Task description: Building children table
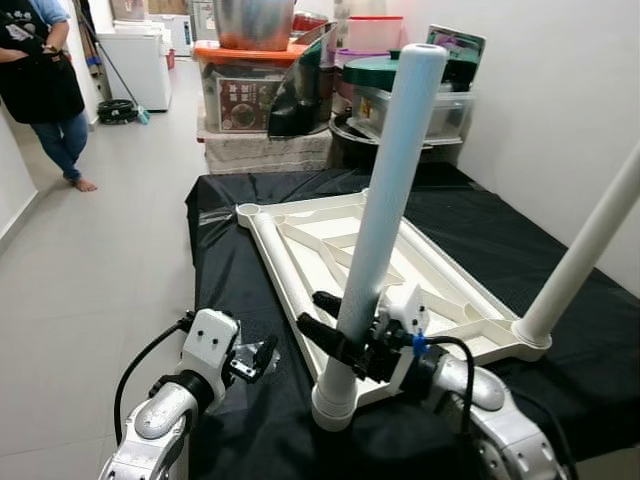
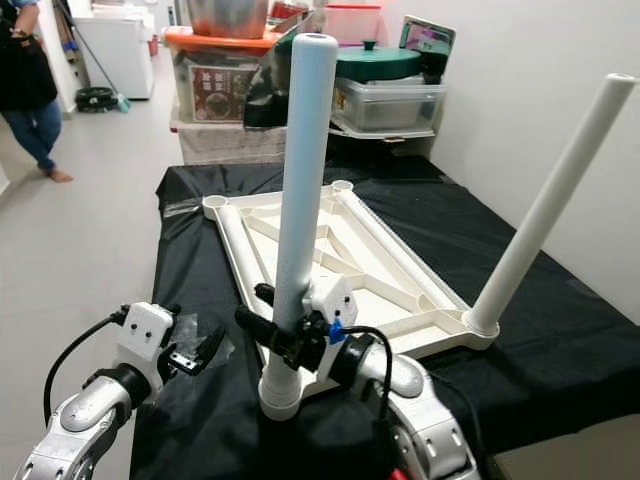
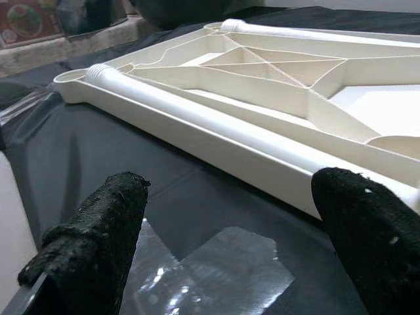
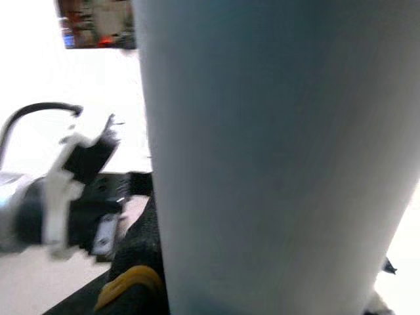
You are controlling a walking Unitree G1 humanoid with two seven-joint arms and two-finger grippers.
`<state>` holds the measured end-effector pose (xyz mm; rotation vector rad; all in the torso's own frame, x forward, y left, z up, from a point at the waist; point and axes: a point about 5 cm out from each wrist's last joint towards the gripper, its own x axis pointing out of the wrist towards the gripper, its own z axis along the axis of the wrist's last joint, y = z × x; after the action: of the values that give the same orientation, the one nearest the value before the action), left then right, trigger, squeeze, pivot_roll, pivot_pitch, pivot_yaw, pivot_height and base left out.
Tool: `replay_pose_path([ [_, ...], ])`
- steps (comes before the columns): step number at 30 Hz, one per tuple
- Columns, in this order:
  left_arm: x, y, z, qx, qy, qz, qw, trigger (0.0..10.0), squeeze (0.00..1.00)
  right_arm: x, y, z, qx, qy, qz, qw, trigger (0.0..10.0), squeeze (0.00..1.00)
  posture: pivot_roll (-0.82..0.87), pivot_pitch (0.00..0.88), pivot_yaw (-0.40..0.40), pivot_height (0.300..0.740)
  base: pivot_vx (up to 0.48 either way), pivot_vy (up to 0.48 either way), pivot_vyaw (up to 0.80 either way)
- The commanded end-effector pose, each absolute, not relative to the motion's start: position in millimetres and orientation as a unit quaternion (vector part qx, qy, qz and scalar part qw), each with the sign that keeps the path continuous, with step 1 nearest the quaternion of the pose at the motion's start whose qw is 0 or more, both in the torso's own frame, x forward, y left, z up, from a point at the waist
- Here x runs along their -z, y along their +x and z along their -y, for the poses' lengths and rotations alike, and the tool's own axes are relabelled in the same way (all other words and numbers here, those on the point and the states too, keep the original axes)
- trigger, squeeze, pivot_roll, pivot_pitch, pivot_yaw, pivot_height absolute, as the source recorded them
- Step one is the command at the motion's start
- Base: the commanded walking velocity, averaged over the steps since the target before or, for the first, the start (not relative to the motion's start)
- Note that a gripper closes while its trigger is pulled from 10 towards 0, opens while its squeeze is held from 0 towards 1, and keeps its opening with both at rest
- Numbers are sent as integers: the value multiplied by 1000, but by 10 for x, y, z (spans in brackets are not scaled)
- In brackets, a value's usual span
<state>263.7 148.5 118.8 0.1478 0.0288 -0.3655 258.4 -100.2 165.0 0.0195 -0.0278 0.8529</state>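
My arms are silver metal, each ending in a white blocky wrist housing. My left gripper (image 1: 262,357) has two long black fingers (image 3: 92,246) with a rough, grainy coating. A black cable (image 1: 145,358) loops from my left wrist back along the arm. My right gripper (image 1: 322,322) is black too, with a black cable and a blue tie (image 1: 419,343) at its wrist.

White leg (image 4: 262,151) close up (left gripper (image 4: 72,197) beyond)

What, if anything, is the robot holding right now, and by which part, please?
The right gripper clamps the upright white table leg near its lower end; the left gripper holds nothing.
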Motion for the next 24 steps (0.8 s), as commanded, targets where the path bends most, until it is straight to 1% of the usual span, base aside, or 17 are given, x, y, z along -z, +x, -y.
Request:
replay_pose_path([
  [1, -1136, 2635, -1476, 183, 80, -21, 980, 10000, 0, -1227, 2640, 1171, -334, -10, -99, 937, 10000, 0, 70, 0, -58, 740, 0, 0, 0],
  [3, -1145, 2647, -1486, 180, 80, -20, 980, 10000, 0, -1118, 2747, 1364, -213, -12, -126, 969, 10000, 0, 73, 0, -62, 740, 0, 0, 0],
  [5, -1147, 2648, -1495, 178, 81, -20, 981, 10000, 0, -1063, 2791, 1507, -131, 3, -137, 982, 10000, 0, 74, 0, -64, 740, 0, 0, 0],
  [6, -1147, 2648, -1495, 178, 81, -20, 981, 10000, 0, -1063, 2791, 1507, -131, 3, -137, 982, 10000, 0, 74, 0, -64, 740, 0, 0, 0],
  [7, -1146, 2646, -1500, 177, 81, -20, 981, 10000, 0, -1057, 2796, 1554, -97, 12, -136, 986, 10000, 0, 74, 0, -64, 740, 0, 0, 0],
  [8, -1146, 2646, -1500, 177, 81, -20, 981, 10000, 0, -1057, 2796, 1554, -97, 12, -136, 986, 10000, 0, 74, 0, -64, 740, 0, 0, 0],
  [9, -1144, 2645, -1502, 176, 81, -20, 981, 10000, 0, -1055, 2800, 1595, -74, 5, -134, 988, 10000, 0, 74, 0, -64, 740, 0, 0, 0],
  [10, -1144, 2645, -1502, 176, 81, -20, 981, 10000, 0, -1055, 2800, 1595, -74, 5, -134, 988, 10000, 0, 74, 0, -64, 740, 0, 0, 0],
  [11, -1144, 2643, -1503, 175, 81, -20, 981, 10000, 0, -1025, 2796, 1645, -48, -20, -137, 989, 10000, 0, 72, 0, -66, 740, 0, 0, 0],
  [12, -1144, 2643, -1503, 175, 81, -20, 981, 10000, 0, -1025, 2796, 1645, -48, -20, -137, 989, 10000, 0, 72, 0, -66, 740, 0, 0, 0],
  [13, -1145, 2642, -1504, 175, 82, -20, 981, 10000, 0, -990, 2787, 1667, -40, -38, -144, 988, 10000, 0, 72, 0, -66, 740, 0, 0, 0],
  [20, -1142, 2658, -1518, 170, 84, -19, 982, 10000, 0, -935, 2783, 1753, 4, -62, -156, 986, 10000, 0, 71, 0, -66, 740, 0, 0, 0],
  [22, -1140, 2660, -1520, 170, 85, -20, 982, 10000, 0, -927, 2787, 1782, 17, -60, -157, 986, 10000, 0, 69, 0, -66, 740, 0, 0, 0],
  [24, -1136, 2665, -1522, 168, 85, -20, 982, 10000, 0, -923, 2800, 1859, 54, -19, -156, 986, 10000, 0, 69, 0, -67, 740, 0, 0, 0],
])
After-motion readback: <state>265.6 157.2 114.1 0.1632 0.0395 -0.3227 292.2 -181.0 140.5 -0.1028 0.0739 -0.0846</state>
